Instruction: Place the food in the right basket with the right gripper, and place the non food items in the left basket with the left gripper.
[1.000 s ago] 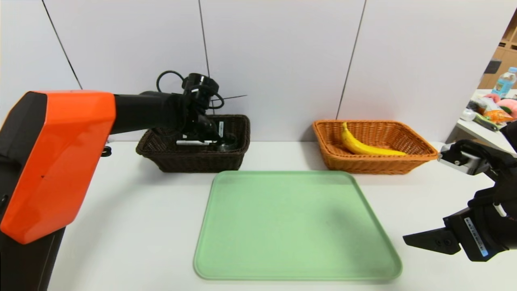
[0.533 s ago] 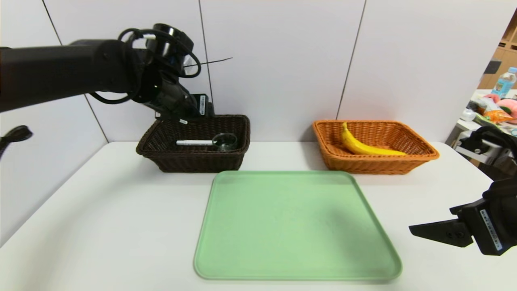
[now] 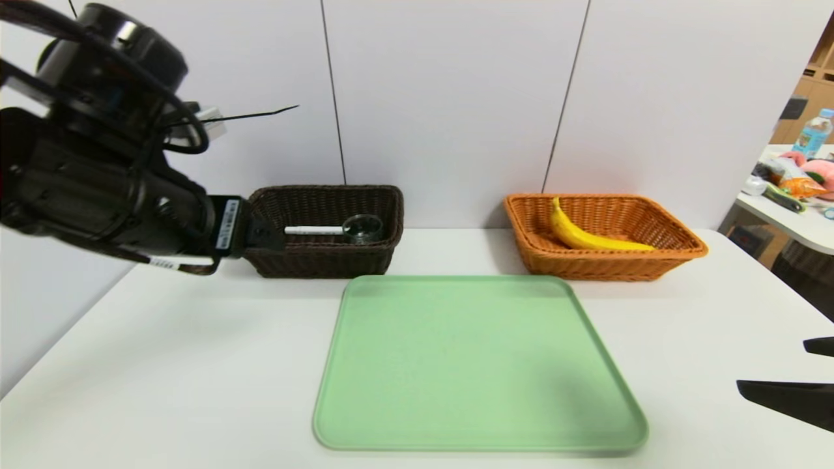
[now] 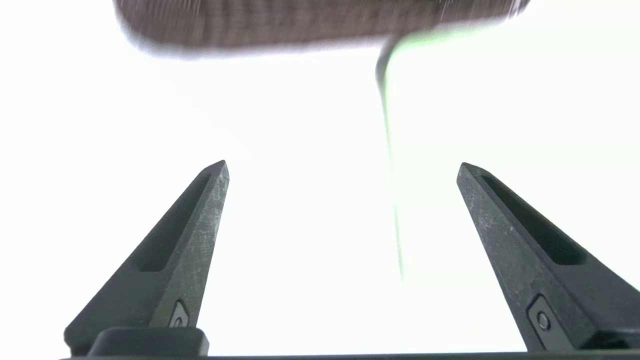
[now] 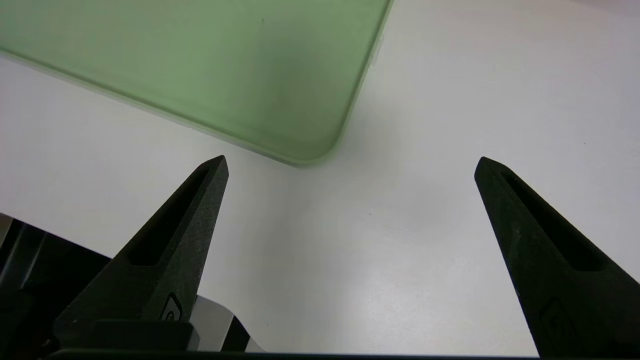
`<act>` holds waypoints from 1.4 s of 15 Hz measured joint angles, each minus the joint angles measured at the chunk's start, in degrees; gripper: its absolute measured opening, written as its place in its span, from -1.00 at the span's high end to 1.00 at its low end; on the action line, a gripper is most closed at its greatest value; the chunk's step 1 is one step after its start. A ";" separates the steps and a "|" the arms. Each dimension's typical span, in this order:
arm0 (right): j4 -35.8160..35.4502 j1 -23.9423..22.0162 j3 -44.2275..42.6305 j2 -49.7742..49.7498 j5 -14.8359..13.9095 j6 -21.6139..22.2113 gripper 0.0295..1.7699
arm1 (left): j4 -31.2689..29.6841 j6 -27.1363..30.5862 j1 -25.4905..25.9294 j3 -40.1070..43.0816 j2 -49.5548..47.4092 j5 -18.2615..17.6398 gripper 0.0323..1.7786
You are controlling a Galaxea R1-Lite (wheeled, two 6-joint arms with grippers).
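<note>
Both baskets are loaded — banana [image 3: 589, 236] in the orange right basket [image 3: 677, 251], pen [image 3: 314, 230] and glass dish [image 3: 363, 227] in the dark left basket [image 3: 326, 259] — so with my left gripper [image 4: 342, 167] and right gripper [image 5: 350, 165] spread wide and empty, I judge sorting done over a bare tray [image 3: 475, 365] and only parking is needed.

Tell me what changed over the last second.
The left tool let go of the glass dish, lifted out of the dark basket and pulled back toward the robot, open and empty. The right tool pulled back too, open. Pen and glass dish lie in the dark basket; banana, orange basket and tray unchanged.
</note>
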 joint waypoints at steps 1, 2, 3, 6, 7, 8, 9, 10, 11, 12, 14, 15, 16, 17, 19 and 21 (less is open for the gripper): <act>0.09 -0.48 1.40 -2.34 -1.08 -0.55 -0.92 | 0.00 -0.09 -0.11 4.07 -3.66 0.00 -0.83; 0.17 -1.68 2.80 -4.71 -1.97 -1.40 -0.92 | -0.16 -0.15 -0.22 7.77 -7.11 0.02 -0.84; 0.22 -3.67 4.05 -7.11 -2.30 -2.36 -0.92 | -0.49 -0.17 -0.30 11.35 -10.41 0.13 -0.85; 1.49 -8.13 7.22 -14.30 -2.34 -4.51 -0.92 | -4.55 -0.28 0.20 22.43 -19.43 0.24 -0.87; 1.74 -8.66 7.59 -16.02 -2.58 -4.71 -0.92 | -6.72 -0.20 1.51 24.97 -21.91 0.22 -0.88; 1.85 -9.07 7.79 -17.25 -2.74 -4.83 -0.92 | -8.44 -0.09 3.33 27.15 -24.44 0.24 -0.88; 1.99 -9.68 7.83 -18.60 -2.72 -4.96 -0.92 | -9.16 0.07 4.71 29.07 -26.73 0.33 -0.88; 2.07 -10.64 7.91 -19.74 -2.67 -5.07 -0.92 | -9.57 0.41 6.19 30.84 -28.94 0.44 -0.88; 2.15 -11.78 8.02 -20.68 -2.61 -5.18 -0.92 | -9.79 1.12 7.90 32.61 -31.34 0.49 -0.89; 2.18 -13.01 8.07 -21.66 -2.50 -5.53 -0.92 | -9.90 1.95 9.47 34.23 -33.57 0.51 -0.89; 2.16 -14.59 8.09 -22.95 -2.32 -6.21 -0.92 | -10.17 3.28 12.20 37.92 -37.95 0.60 -0.90; 2.16 -15.19 8.07 -23.60 -2.32 -6.45 -0.92 | -10.84 3.91 13.75 39.96 -40.22 0.63 -0.90; 2.18 -16.15 8.01 -24.17 -2.28 -7.13 -0.92 | -11.76 4.96 15.35 41.98 -42.29 0.63 -0.90; 2.15 -17.12 7.96 -24.64 -2.11 -7.94 -0.92 | -12.96 6.61 17.01 44.07 -44.37 0.60 -0.90; 2.18 -19.22 8.37 -25.83 -0.26 -9.05 -0.92 | -16.01 9.75 19.61 48.87 -48.59 0.35 -0.90; 2.29 -19.79 9.84 -27.72 0.49 -9.26 -0.92 | -19.37 10.96 20.75 53.61 -52.72 0.05 -0.90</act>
